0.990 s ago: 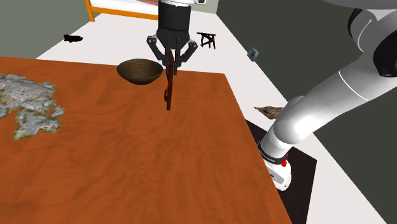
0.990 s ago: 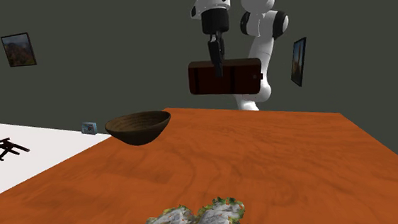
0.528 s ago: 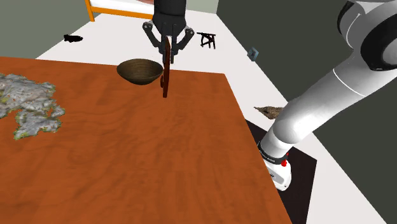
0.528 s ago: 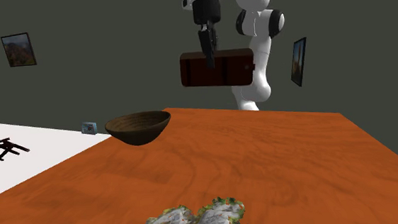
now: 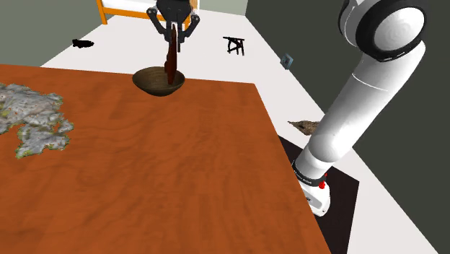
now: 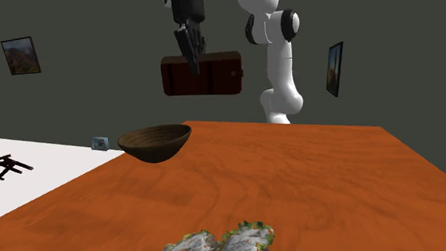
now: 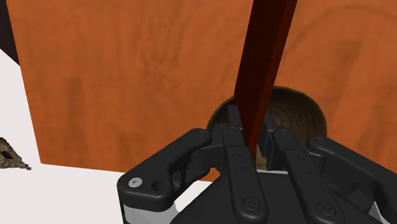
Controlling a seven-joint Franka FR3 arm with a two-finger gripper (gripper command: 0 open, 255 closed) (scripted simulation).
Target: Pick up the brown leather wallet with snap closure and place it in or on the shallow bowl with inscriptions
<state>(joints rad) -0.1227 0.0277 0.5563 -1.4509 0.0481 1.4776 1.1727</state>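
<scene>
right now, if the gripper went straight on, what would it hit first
Probably the bowl, by the lower edge of the wallet it holds; the gripper points down at it, though depth is unclear.

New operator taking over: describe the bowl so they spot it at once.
Start at the large reddish-brown table. Near its far edge in the shoulder view, below the wallet held in the tool, sits the bowl. It is round, shallow and dark brown, unlike the grey-green mossy clump on the shoulder view's left.
</scene>
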